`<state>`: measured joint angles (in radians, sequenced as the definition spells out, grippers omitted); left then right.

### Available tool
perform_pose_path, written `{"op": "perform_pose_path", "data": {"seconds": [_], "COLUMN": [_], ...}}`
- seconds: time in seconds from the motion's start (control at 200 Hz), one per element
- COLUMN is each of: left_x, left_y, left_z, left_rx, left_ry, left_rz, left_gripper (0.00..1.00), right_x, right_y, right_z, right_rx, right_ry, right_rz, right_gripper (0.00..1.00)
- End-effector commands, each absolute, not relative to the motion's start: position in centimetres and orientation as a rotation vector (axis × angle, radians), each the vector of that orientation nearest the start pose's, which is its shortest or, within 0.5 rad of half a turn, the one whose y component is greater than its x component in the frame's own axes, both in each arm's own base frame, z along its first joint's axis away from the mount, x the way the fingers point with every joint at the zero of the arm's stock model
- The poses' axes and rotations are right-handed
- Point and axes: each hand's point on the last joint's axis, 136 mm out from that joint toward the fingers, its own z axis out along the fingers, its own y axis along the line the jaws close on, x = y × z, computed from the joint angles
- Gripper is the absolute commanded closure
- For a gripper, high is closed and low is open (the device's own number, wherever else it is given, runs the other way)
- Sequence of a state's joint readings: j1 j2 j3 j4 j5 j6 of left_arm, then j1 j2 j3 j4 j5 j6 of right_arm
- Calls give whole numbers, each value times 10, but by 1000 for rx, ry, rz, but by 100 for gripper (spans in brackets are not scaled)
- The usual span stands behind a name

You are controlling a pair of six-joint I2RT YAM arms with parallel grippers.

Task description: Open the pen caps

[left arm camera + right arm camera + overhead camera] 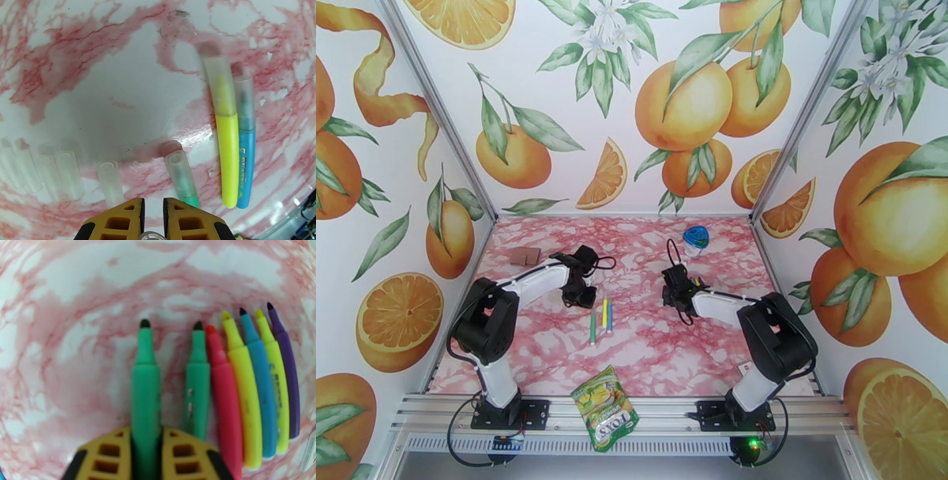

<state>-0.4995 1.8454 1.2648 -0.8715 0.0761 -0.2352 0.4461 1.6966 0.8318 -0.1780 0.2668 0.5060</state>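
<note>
Orange-and-leaf printed walls (687, 103) close in a pink-marbled table (553, 355), with a green-yellow snack packet (606, 406) at its near edge and a blue-lidded container (696, 237) towards the back right; the left hand (153, 202) hangs low over the table left of centre, its yellow fingers (118, 223) closed on a clear cap (152, 236) whose rim shows between them; in the left wrist view several loose caps (69, 173), all translucent, lie side by side in a row on the table to the left of the fingers; to their right lie three pens with translucent caps on their far ends: a capped green pen (185, 189) just beside the fingertips, then a capped yellow pen (228, 158) and a capped blue pen (247, 165) touching along their length; the right hand (146, 431) is closed on the barrel of a green pen (145, 370), uncapped, its dark tip pointing away; to the right of it on the table six more uncapped pens lie in a tight row, tips pointing the same way: a second green pen (197, 378), a red pen (225, 398), a yellow pen (244, 398), a blue pen (261, 390), a yellow-green pen (278, 390) and a purple pen (291, 378); whether the held pen rests on the table or is lifted, I cannot tell.
</note>
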Motion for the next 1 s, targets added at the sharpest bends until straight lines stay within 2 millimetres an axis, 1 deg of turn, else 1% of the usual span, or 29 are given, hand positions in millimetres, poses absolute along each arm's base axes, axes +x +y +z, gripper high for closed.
{"op": "perform_pose_path", "data": {"seconds": [0.0, 0.11, 0.185, 0.47, 0.641, 0.896, 0.996], "left_x": [306, 304, 303, 303, 303, 303, 303], "left_y": [-180, -179, -177, -173, -170, -167, -165], "left_z": [32, 29, 28, 23, 21, 18, 17], "left_rx": [421, 427, 429, 429, 425, 417, 417], "left_ry": [3041, 3050, 3056, 3064, 3068, 3068, 3072], "left_rz": [-129, -111, -98, -53, -23, 2, 20], "left_gripper": [95, 93, 93, 90, 85, 84, 81], "right_x": [364, 365, 364, 363, 362, 362, 363], "right_y": [110, 107, 105, 105, 102, 105, 108], "right_z": [18, 19, 19, 20, 21, 26, 29], "right_rx": [215, 224, 222, 196, 182, 166, 156], "right_ry": [2557, 2556, 2559, 2565, 2564, 2555, 2546], "right_rz": [-55, -74, -88, -92, -114, -92, -70], "right_gripper": [86, 83, 82, 75, 71, 69, 69]}}
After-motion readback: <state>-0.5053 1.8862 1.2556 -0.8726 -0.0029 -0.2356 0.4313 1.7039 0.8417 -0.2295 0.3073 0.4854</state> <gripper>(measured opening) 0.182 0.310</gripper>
